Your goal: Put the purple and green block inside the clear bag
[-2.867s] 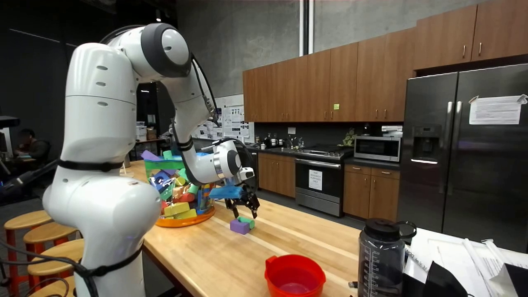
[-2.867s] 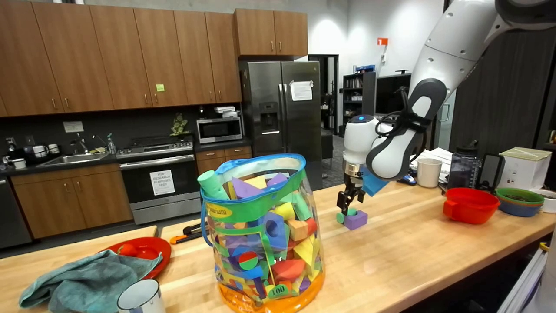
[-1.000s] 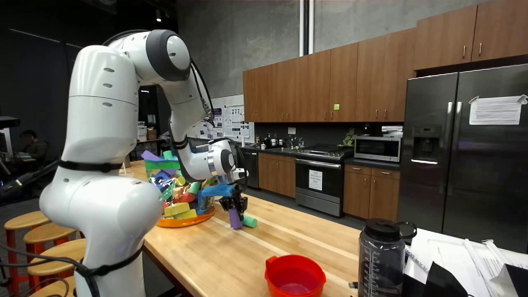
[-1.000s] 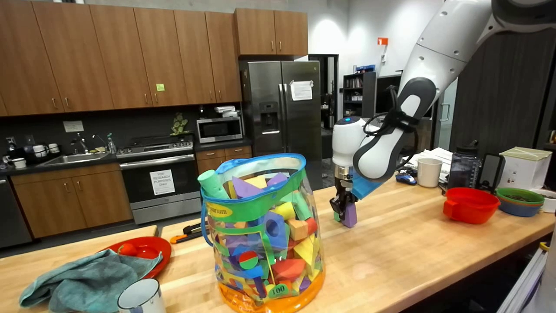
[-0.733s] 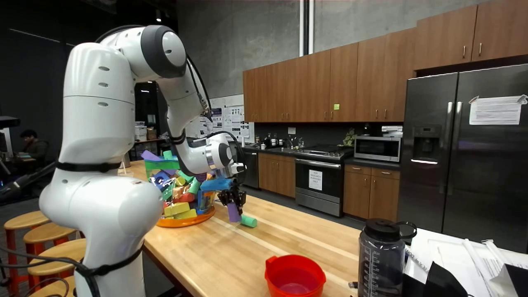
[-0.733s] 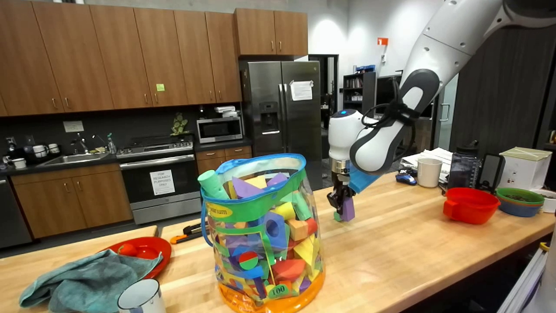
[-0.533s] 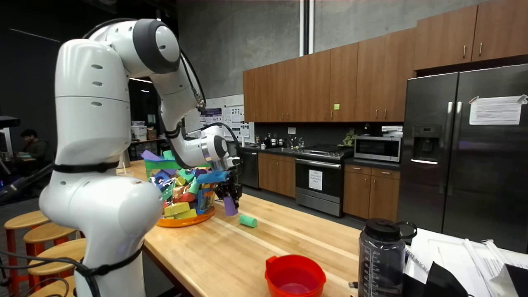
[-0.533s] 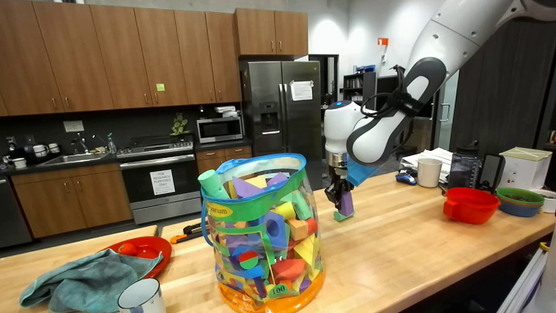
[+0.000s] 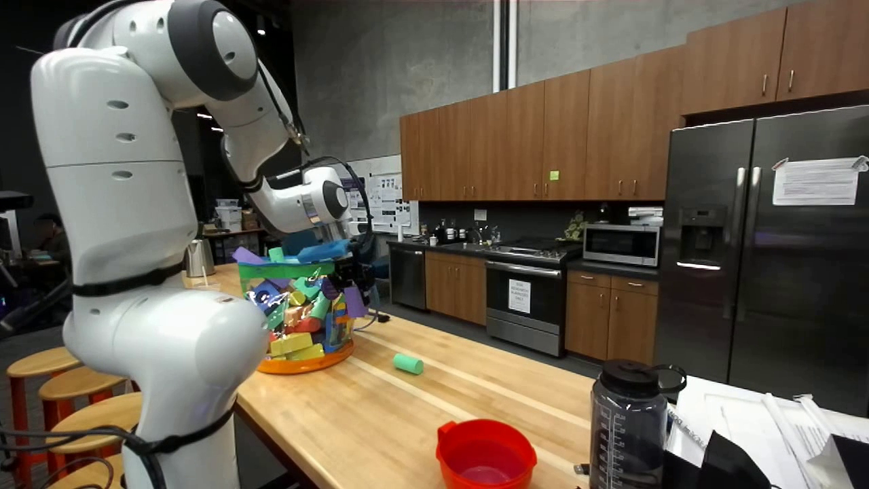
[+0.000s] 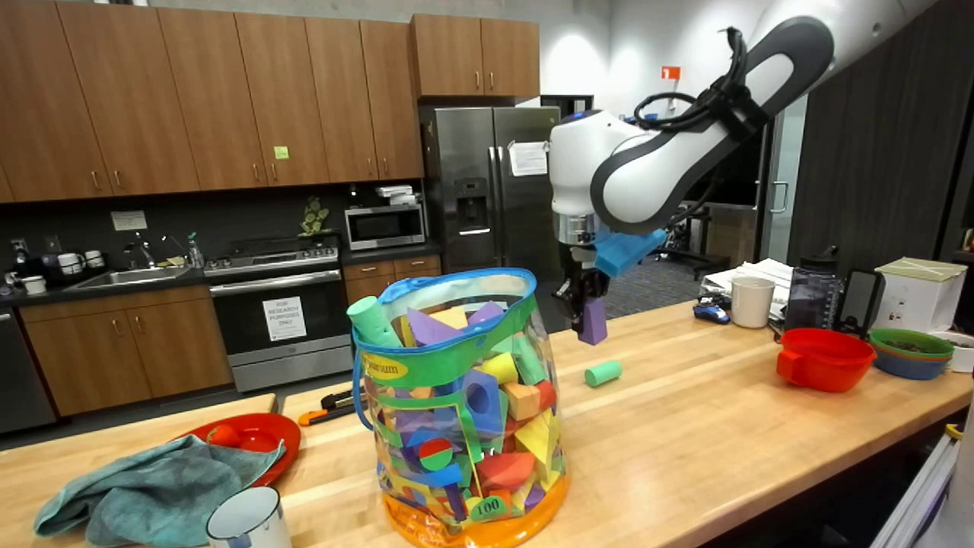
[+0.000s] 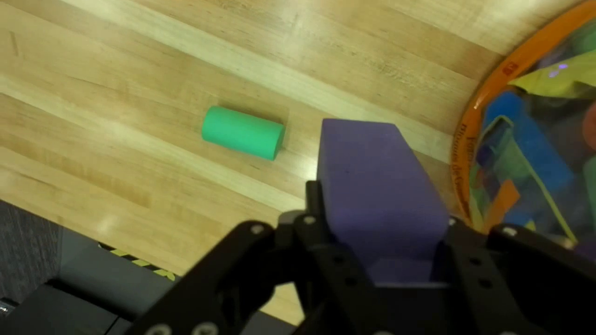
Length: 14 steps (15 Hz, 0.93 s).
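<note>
Hanging just beside the bag point(image 10: 441, 373), the fingers point(image 11: 314, 209) clamp the purple block point(image 11: 377, 186) near upright (likely too low to enter).

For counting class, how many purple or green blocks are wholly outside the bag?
2: purple block held in the pincer, green block on the table; more may be hidden.

Arched robot arm point(image 9: 136, 197), gripper point(image 11: 382, 204) downward, fingers point(image 11: 317, 214) in a closed grip
</note>
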Motion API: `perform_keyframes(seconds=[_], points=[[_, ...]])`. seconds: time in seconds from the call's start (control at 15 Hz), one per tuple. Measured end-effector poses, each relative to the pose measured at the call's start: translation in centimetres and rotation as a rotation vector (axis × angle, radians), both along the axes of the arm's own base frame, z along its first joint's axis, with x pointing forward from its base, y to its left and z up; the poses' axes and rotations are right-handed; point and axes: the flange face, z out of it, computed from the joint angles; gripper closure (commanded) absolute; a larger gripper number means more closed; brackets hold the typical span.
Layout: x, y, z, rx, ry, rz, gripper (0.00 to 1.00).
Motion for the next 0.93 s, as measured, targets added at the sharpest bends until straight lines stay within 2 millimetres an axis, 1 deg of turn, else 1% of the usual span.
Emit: perform_keyframes(seconds=[0.33, 0.53, 0.73, 0.87, 0.93], points=[[-0.4, 2.9, 7.4, 0.052, -0.108, 0.033, 0.85], [-1.2, 5.0, 11.8, 0.087, -0.177, 0.06, 0.85], [-2.0, 7.2, 15.3, 0.105, -0.222, 0.091, 0.85], [-2.6, 8.5, 16.9, 0.113, -0.242, 0.111, 0.85], [-2.9, 9.1, 17.4, 0.118, -0.251, 0.123, 0.35]])
